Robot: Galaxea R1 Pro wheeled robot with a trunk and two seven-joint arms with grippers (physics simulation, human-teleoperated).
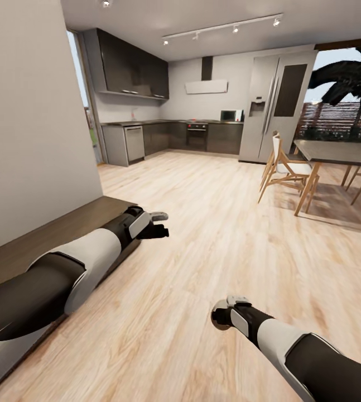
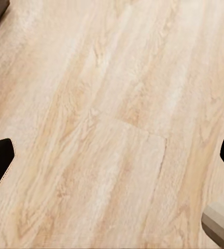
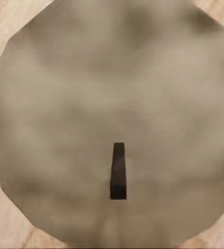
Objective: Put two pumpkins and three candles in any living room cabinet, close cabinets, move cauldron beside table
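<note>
Over bare floor (image 2: pixel 112 124), right gripper (image 1: pixel 222 316) clasps candle (image 3: pixel 112 104), wick toward its camera; left gripper (image 1: pixel 157 230) gapes.

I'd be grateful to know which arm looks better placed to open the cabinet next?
Left. The left end effector is open, empty and beside the end of the cabinet. The right end effector appears shut on a candle, farther out over the floor.

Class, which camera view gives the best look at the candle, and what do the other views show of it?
The right wrist view: the candle is seen from above, its round tan top with a dark wick. In the head view, the candle is mostly hidden under the right gripper. The left wrist view offers a pale corner, possibly that candle.
</note>
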